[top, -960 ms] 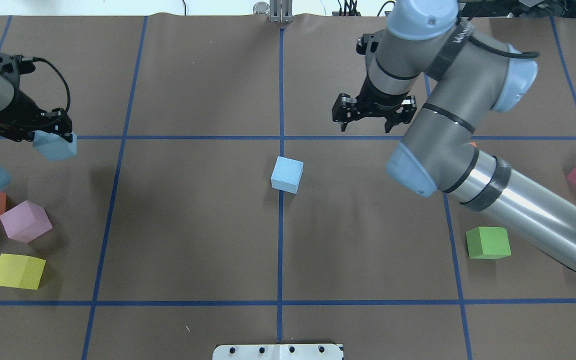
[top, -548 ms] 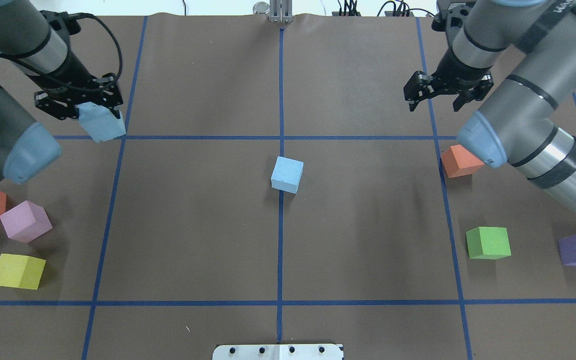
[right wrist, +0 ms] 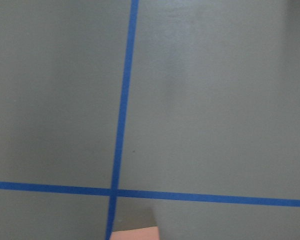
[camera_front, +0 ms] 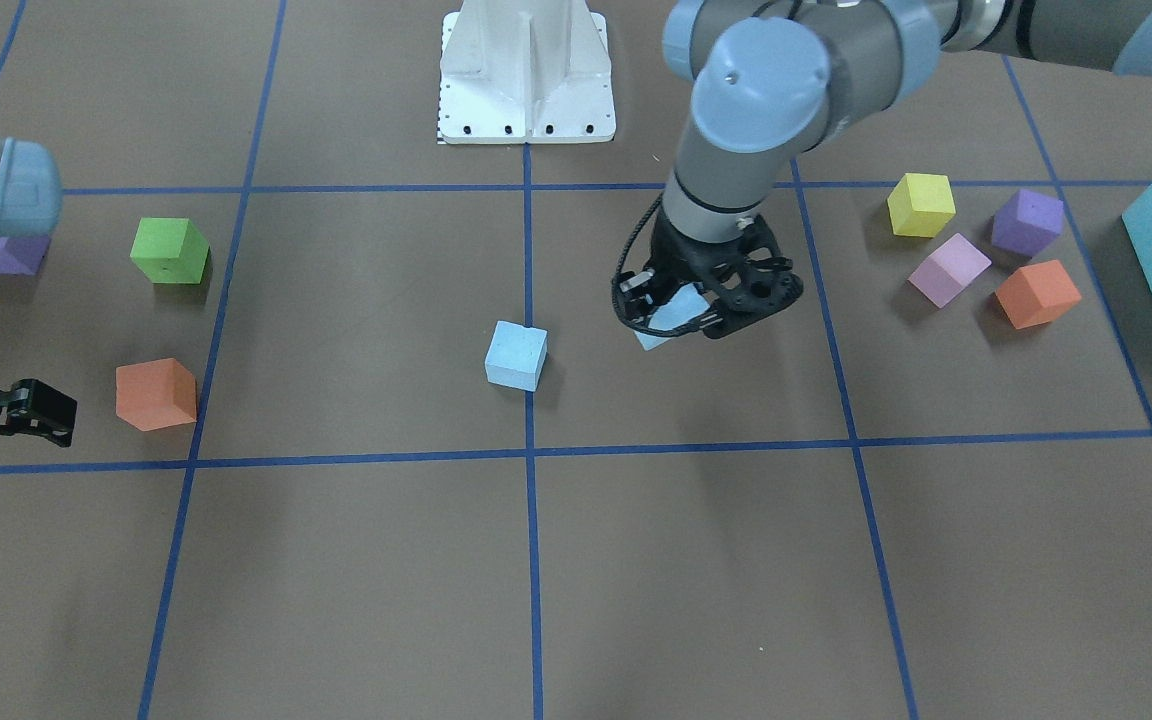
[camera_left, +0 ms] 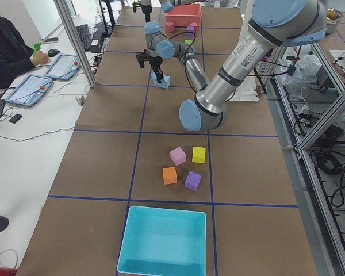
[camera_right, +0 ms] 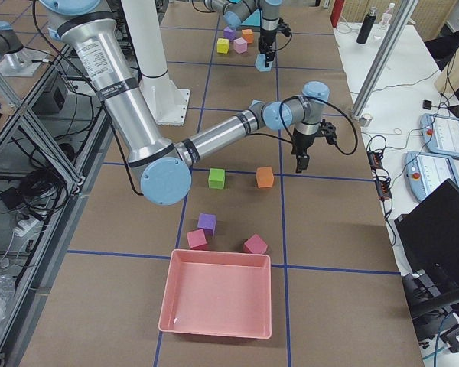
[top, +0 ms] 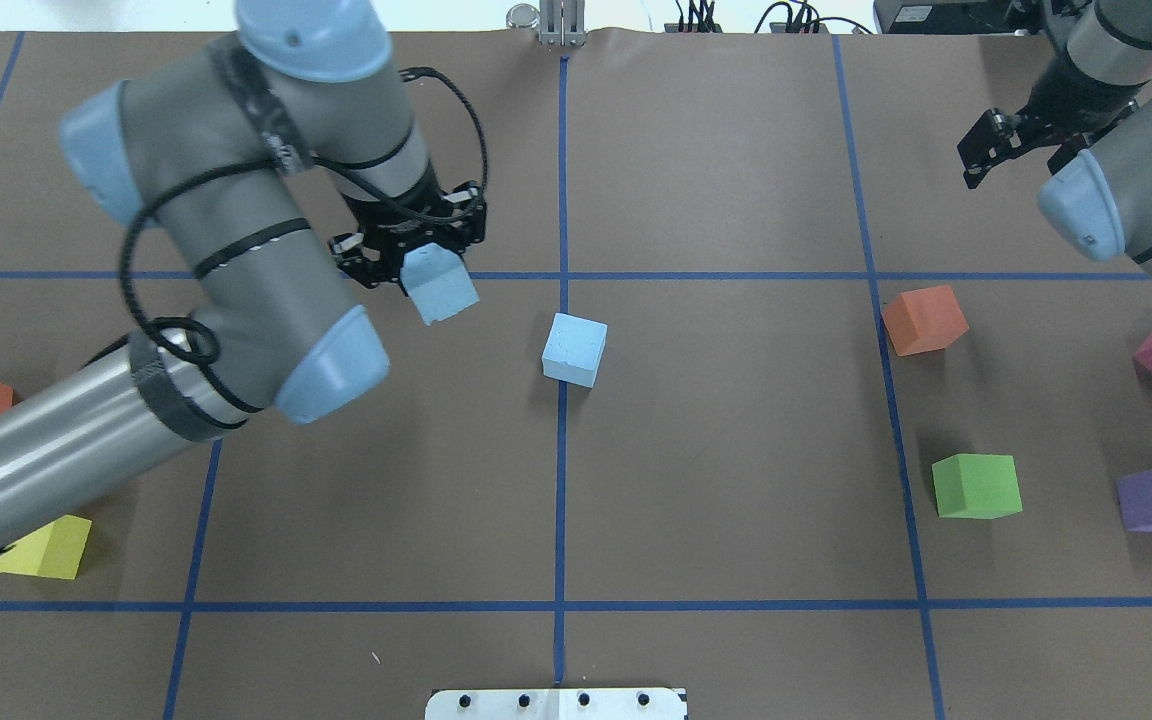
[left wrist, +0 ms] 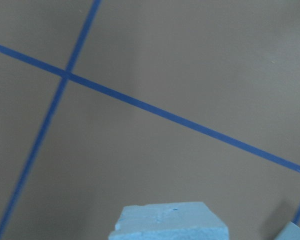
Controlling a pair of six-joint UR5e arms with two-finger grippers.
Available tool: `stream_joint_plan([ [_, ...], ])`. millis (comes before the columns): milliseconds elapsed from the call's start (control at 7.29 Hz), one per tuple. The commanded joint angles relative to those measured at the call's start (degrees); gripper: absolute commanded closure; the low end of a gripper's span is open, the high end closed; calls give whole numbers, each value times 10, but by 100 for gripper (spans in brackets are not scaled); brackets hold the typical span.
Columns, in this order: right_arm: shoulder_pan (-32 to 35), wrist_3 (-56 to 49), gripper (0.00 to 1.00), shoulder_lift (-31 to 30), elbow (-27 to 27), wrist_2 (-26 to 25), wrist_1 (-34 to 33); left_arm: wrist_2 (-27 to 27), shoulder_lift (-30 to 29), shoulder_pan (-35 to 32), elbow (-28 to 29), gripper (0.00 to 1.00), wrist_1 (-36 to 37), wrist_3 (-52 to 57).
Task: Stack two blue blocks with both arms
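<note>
We clench 1 blue block (top: 444, 292), tilted, in our left gripper (top: 421, 270) — if it lands skewed, it could slide off the other block (top: 574, 349).

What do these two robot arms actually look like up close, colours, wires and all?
Both the left arm and right arm are grey metal tubes with rounded light-blue joint caps and thin black bands. A black cable loops along the left one. Each ends in black, openwork jaws.
</note>
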Motion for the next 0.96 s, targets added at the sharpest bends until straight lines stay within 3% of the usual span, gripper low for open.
stream_joint_plan([
  [0, 28, -66, 0, -1, -44, 9, 2, 37, -70, 47, 72, 61, -7, -44],
  [411, 34, -72, 0, -16, -60, 20, 35, 88, -77, 80, 130, 61, -101, -82],
  [823, 35, -71, 0, -23, -62, 22, 48, 111, -91, 95, 156, 61, -114, -92],
])
